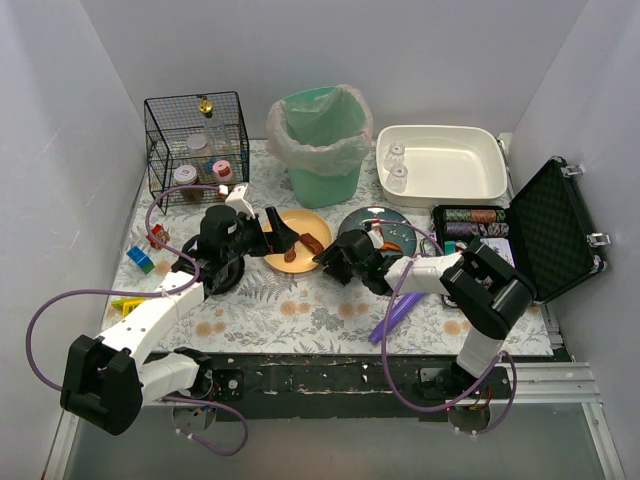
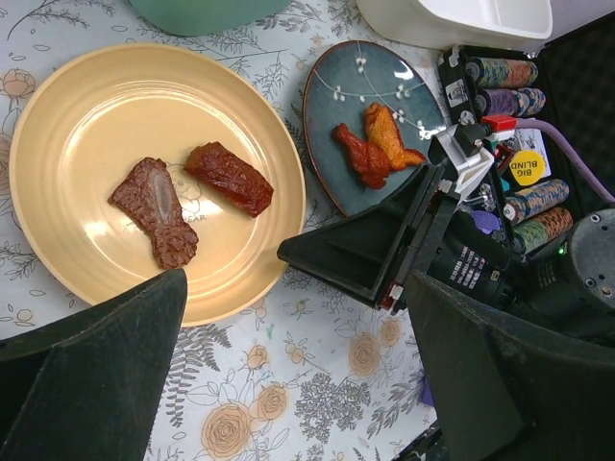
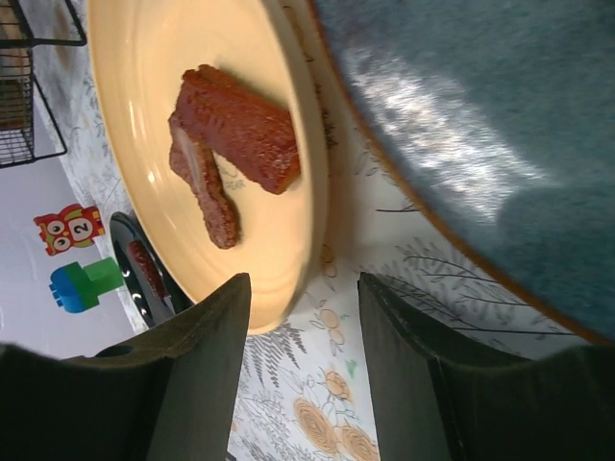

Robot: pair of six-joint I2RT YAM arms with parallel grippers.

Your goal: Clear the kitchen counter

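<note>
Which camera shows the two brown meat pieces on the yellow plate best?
The left wrist view: both meat pieces lie whole and sharp, seen from above on the yellow plate. The right wrist view shows them close but sideways and overlapping. The top view shows them tiny.

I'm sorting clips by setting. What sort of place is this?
Probably a mock kitchen counter in a test booth: a plate with toy-looking meat, a lined bin and a white basin stand on it, with plain white walls close around.
</note>
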